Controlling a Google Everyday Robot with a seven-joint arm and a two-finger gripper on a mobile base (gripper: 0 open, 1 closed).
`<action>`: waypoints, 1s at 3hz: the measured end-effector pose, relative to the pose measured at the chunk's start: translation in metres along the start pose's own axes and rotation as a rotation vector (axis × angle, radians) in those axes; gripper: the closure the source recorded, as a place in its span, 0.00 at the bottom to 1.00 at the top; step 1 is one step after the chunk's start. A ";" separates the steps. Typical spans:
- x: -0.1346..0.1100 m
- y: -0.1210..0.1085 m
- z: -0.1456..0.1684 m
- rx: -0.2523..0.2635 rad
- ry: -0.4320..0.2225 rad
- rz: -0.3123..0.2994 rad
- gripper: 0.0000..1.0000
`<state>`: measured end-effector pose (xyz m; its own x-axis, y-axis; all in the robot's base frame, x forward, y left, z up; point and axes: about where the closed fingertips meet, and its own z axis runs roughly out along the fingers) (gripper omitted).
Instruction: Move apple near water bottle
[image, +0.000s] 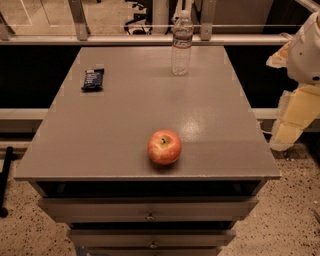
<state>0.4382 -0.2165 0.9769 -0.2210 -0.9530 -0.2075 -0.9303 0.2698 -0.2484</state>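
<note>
Camera view — a grey bench (115, 130) is seen from its front edge. The apple (164, 147) is set near the front edge, a little right of the middle, with its stem dimple turned up. The water bottle (181, 44) is stood upright close to the back edge, also a little right of the middle, well apart from the apple. A dark snack bar (93, 79) is laid flat near the back left corner. The gripper (291, 122) is held out past the right edge of the bench — nothing on the bench is touched by it. It is open. Drawers (150, 210) are seen under the front edge.
</note>
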 end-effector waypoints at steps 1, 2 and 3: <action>0.000 0.000 0.000 0.000 0.000 0.000 0.00; -0.014 0.004 0.015 -0.020 -0.048 0.006 0.00; -0.049 0.025 0.050 -0.099 -0.159 0.029 0.00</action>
<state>0.4407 -0.1566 0.9337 -0.2064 -0.9090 -0.3620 -0.9502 0.2745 -0.1476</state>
